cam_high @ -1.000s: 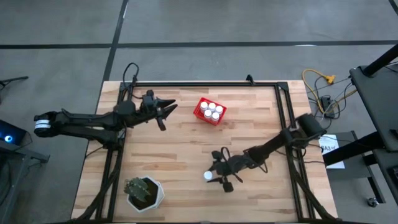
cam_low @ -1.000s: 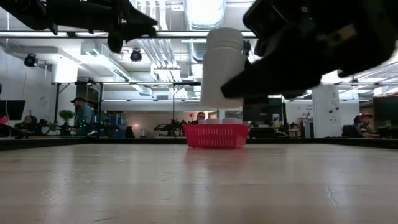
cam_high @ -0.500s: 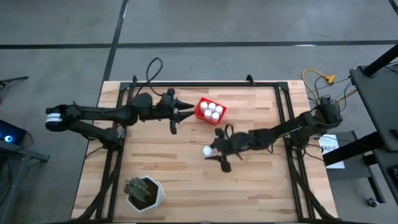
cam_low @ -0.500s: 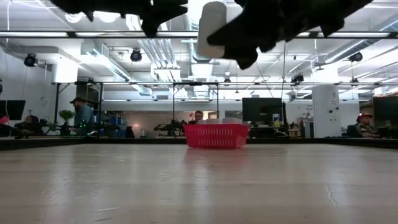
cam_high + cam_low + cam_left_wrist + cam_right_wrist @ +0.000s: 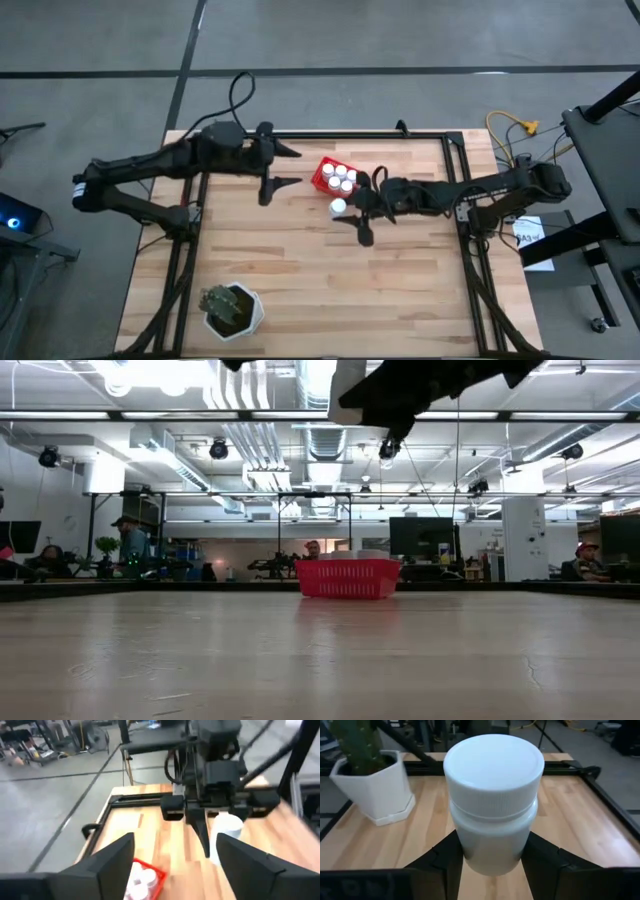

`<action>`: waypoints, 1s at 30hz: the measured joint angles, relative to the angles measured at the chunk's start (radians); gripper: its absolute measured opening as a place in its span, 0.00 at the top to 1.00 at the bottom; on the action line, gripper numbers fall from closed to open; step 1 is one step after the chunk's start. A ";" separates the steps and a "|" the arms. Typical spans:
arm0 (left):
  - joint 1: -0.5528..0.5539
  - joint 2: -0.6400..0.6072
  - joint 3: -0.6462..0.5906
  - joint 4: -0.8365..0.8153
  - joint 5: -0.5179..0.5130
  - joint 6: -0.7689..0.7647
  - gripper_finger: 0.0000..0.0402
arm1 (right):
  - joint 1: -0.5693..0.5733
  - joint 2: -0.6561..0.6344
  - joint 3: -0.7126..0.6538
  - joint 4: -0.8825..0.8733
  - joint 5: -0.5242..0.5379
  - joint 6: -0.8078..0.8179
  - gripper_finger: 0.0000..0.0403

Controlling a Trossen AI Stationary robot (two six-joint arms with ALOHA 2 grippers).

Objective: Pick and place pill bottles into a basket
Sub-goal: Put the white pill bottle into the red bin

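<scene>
Transport step, near its end. The right gripper (image 5: pixel 352 211) is clenched on a bottle (image 5: pixel 338 208), fingers (image 5: pixel 445 862) pressed against its sides below the cap, carrying it upright above the table (image 5: pixel 300 270). The basket (image 5: pixel 325 172), already holding five bottles (image 5: pixel 341 178), lies just ahead of the gripper and slightly to one side. Next move, as judged: advance over the remaining free space in the basket, lower, then part the fingers. The left gripper (image 5: pixel 282 167) waits beyond the basket, fingers spread, empty.

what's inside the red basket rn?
The high view shows five white-capped pill bottles in the red basket. Its floor is hidden beneath them. The right pincer holds a sixth bottle beside it.
</scene>
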 joint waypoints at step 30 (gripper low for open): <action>-0.133 0.410 0.674 -0.629 -0.223 0.820 0.27 | -0.127 0.052 0.289 -0.202 -0.024 -0.054 0.62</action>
